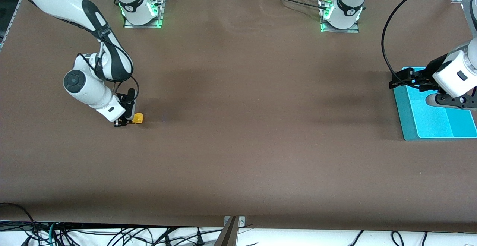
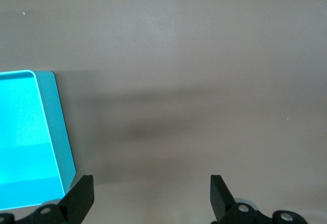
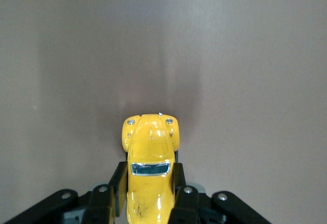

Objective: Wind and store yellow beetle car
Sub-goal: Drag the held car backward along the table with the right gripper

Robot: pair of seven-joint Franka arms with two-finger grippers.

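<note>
I have the right gripper (image 1: 128, 121) down at the brown table (image 1: 238, 126) toward the right arm's end, its jaws clamped on the sides of the yellow beetle car (image 3: 148, 173), whose nose sticks out past the fingers (image 3: 183, 196). My left gripper (image 2: 150, 196) waits with jaws spread wide and empty over the edge of the turquoise tray (image 1: 406, 123) at the left arm's end.
</note>
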